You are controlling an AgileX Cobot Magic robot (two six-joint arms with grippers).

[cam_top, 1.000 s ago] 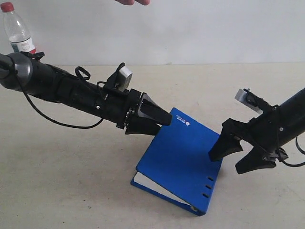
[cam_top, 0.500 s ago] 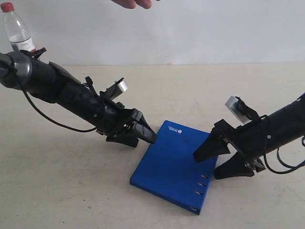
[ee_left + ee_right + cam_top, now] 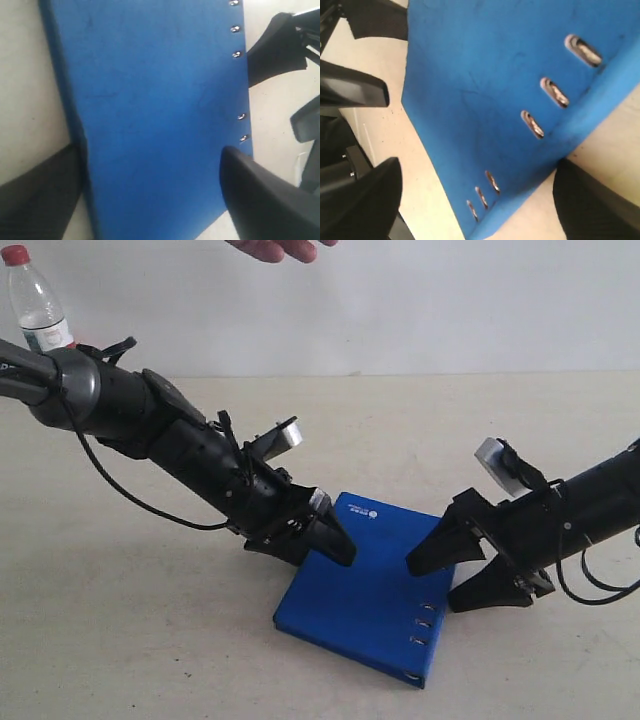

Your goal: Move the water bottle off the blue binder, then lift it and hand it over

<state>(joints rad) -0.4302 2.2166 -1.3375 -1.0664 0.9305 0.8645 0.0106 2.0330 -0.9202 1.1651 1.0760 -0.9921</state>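
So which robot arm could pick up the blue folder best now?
Probably right. The right gripper, open, sits at the riveted spine edge of the blue binder, one finger over the cover and one low beside it, ready to pinch. The left gripper, open too, looks down on the flat cover.

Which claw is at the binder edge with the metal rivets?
The right claw, at the riveted spine of the blue binder; the left claw is near its logo corner.

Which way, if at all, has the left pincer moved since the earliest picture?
Yes. The left pincer has sunk toward the table, farther below the clear red-capped plastic water bottle.
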